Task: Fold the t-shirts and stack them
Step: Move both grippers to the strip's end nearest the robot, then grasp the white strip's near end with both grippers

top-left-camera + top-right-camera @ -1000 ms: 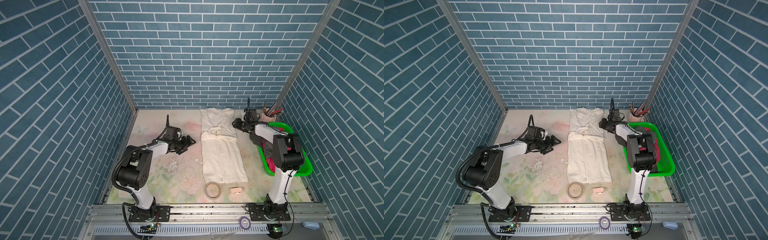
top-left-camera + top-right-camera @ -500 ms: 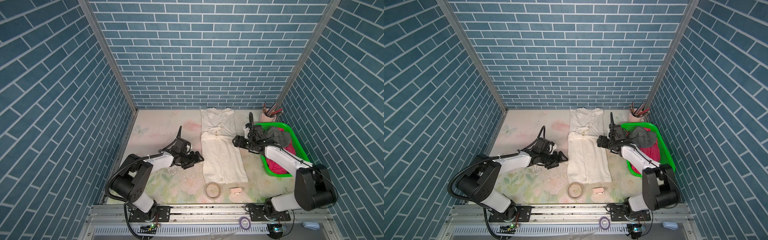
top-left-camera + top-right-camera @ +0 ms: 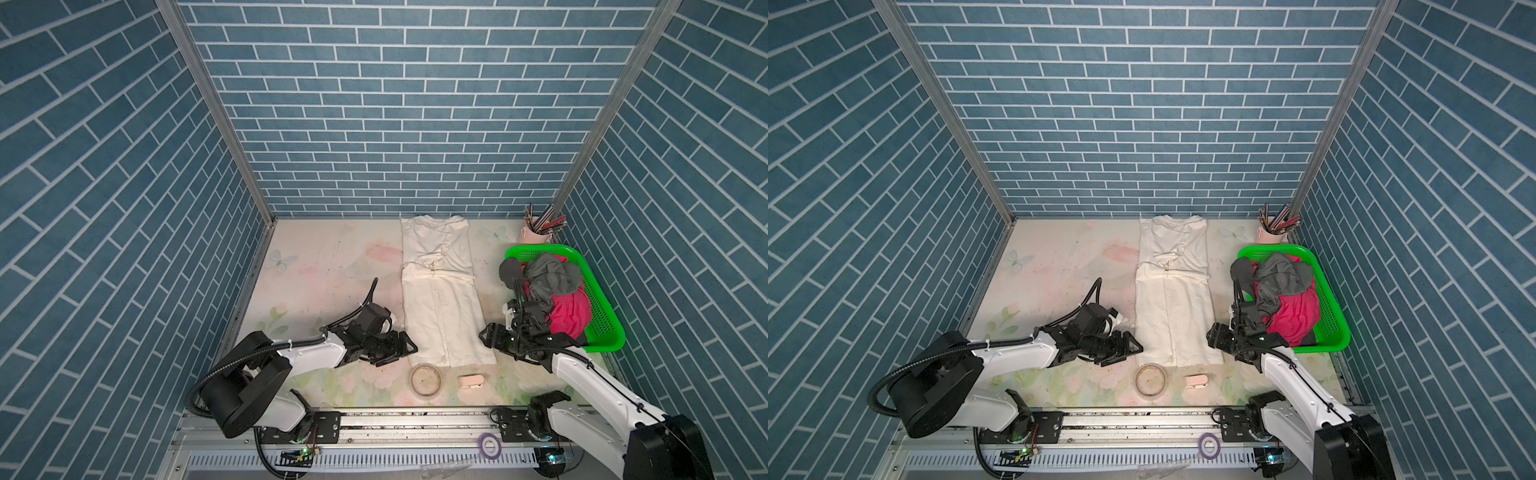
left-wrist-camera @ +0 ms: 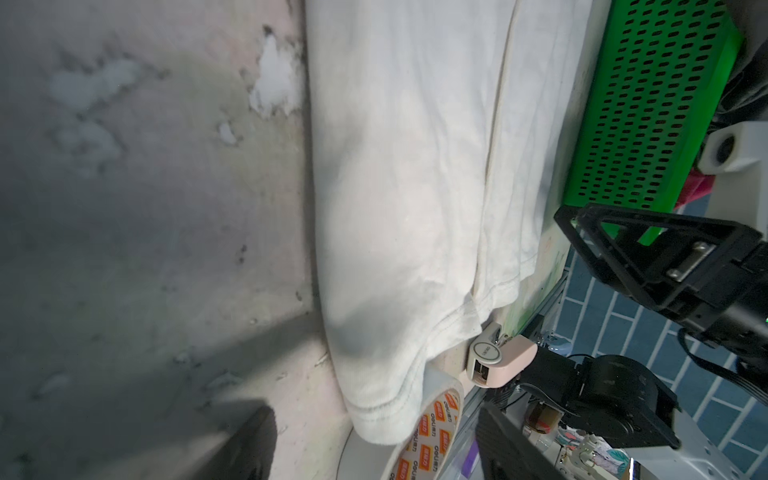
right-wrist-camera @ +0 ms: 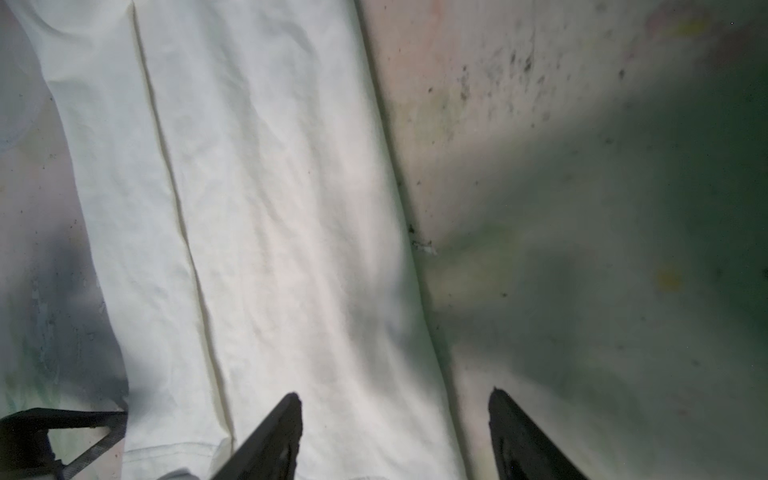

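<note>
While the left gripper [image 3: 401, 351] and right gripper [image 3: 492, 340] are hovering, jaws apart, the cream-white t-shirt [image 3: 440, 299] is lying limp and light, probably wanting pinching at its near hem corners.

Cream t-shirt [image 3: 440, 307] matt cloth; basket [image 3: 600, 309] glossy perforated plastic.

A bright green mesh basket [image 3: 598, 303] is sitting at the right edge of the floral table [image 3: 316, 270], with a pink cup [image 3: 535, 237] of pencils standing just behind it in the far corner. A tape roll [image 3: 412, 379] and a small pink gadget [image 3: 471, 381] are lying side by side, apart, near the front rail [image 3: 395, 424], where a purple ring [image 3: 489, 446] is resting
</note>
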